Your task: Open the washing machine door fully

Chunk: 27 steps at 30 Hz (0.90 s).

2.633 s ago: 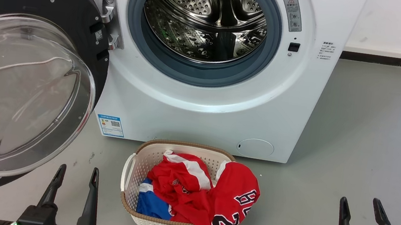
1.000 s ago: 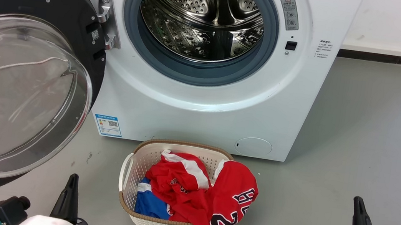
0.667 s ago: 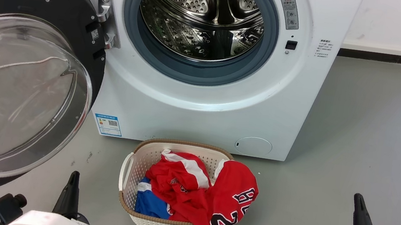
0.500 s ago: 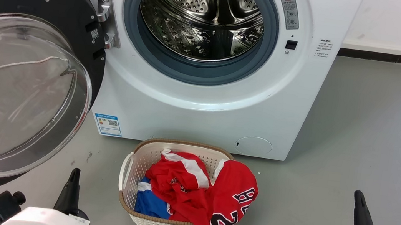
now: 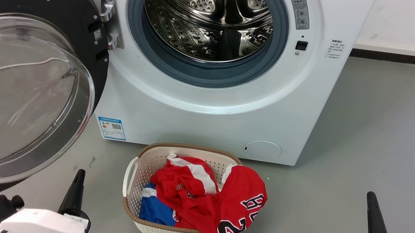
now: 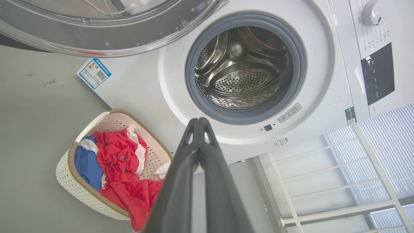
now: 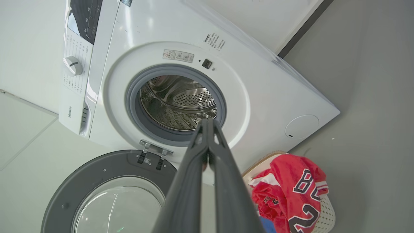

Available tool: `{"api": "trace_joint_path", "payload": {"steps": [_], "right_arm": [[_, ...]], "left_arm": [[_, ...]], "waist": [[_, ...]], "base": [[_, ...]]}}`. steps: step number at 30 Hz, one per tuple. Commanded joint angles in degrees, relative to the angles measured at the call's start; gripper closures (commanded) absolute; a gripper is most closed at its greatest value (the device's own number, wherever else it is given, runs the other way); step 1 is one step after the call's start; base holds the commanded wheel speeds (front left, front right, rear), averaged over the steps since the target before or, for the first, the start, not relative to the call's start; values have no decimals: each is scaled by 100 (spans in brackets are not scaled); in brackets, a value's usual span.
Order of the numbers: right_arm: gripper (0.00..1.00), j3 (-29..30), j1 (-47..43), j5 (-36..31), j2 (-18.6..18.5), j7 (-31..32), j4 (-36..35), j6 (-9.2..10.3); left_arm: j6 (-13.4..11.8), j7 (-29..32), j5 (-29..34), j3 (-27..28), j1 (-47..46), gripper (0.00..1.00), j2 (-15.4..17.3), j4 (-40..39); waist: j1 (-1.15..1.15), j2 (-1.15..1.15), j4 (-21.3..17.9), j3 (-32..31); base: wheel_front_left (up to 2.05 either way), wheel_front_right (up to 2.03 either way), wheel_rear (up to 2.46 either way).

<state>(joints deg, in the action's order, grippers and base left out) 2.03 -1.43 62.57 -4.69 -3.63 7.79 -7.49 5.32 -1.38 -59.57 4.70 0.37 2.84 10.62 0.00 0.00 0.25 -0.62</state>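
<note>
The washing machine door (image 5: pixel 64 13), black with a bulging glass bowl (image 5: pixel 13 99), stands swung wide to the left of the white washing machine (image 5: pixel 199 115) on its metal hinge (image 5: pixel 110 19). The steel drum (image 5: pixel 208 16) lies bare behind the grey gasket. My left gripper (image 5: pixel 79 176) hovers low just below the door's lower right edge, touching nothing. Its fingers (image 6: pixel 199 121) are pressed together with nothing between them. My right gripper (image 5: pixel 371 196) hangs over the floor at the lower right. Its fingers (image 7: pixel 207 121) are also shut and hold nothing. The door (image 7: pixel 81 174) also appears below the opening in the right wrist view.
A cream laundry basket (image 5: pixel 187 148) with a red jersey (image 5: pixel 228 203) and blue cloth sits on the grey floor in front of the machine, between my two arms. A white wall with a dark skirting (image 5: pixel 403 59) runs behind on the right.
Since 2.6 s ago both grippers have shut and rolled onto their sides, so a single finger edge shows. Over the last second the right fingertip rose slightly. The door has not moved.
</note>
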Motion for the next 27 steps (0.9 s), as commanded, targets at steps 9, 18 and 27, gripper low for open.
{"api": "trace_joint_path", "payload": {"steps": [9,18,27], "right_arm": [[100,42,236,654,-37,165,92,-1],[100,73,352,1168,-33,291,201,-1],[100,104,461,1638,-24,418,292,-1]], "left_arm": [[66,163,-660,56,-250,100,6,29],[97,290,-1191,81,-346,100,6,94],[125,414,-1673,106,-427,100,6,151]], "waist": [[0,0,-4,12],[0,0,-7,23],[0,0,-11,34]], "base": [[0,0,0],[0,0,0],[0,0,0]]}}
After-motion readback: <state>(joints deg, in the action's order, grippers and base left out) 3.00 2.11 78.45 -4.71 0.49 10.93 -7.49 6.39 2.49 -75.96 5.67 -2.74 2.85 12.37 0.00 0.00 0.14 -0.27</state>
